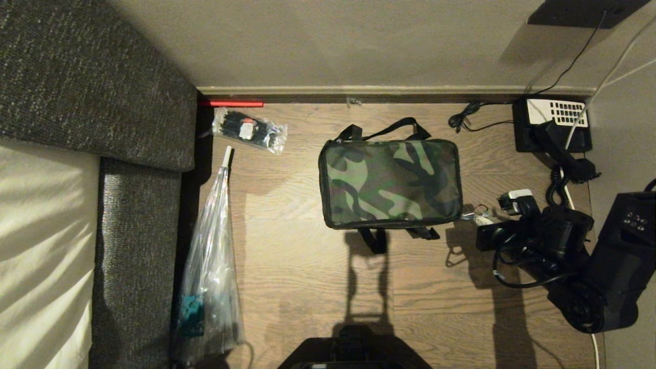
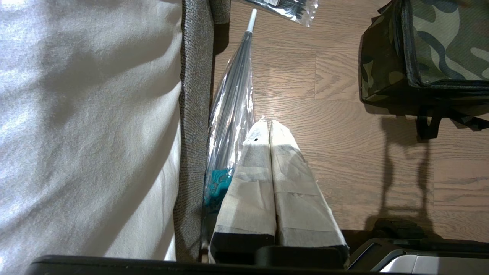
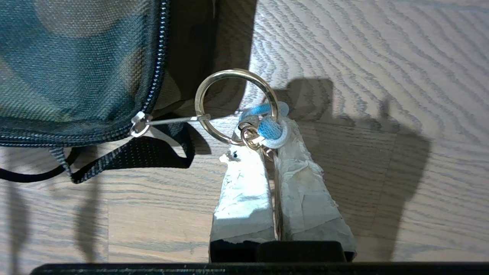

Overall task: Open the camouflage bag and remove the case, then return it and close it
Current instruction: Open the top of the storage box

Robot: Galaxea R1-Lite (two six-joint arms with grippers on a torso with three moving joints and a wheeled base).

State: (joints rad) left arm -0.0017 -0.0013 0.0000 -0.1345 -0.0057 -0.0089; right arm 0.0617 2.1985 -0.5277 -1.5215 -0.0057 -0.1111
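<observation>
So the camouflage bag point(image 1: 390, 183) is lying flat on the wooden floor point(image 1: 307, 287) in the middle of the head view, lid still zipped all the way round, long axis running left to right. No case visible, so I'd guess it's still inside.

The right gripper point(image 3: 269, 147) is at the bag's near right corner, fingers pinched together on the small ring and blue cord loop point(image 3: 272, 128) hanging off the big key ring point(image 3: 237, 109). That ring hooks to the zipper pull point(image 3: 139, 124) with a thin wire that looks taut. The bag sits to the left of the gripper.

That's the bit that matters: the zipper track bends at this corner, one run going left along the near edge and one going away along the right side. My read is the pull has to follow a run, not yank outward.

The left gripper point(image 2: 269, 130) is parked well left near the clear plastic sleeve point(image 2: 231, 103), closed and empty.
</observation>
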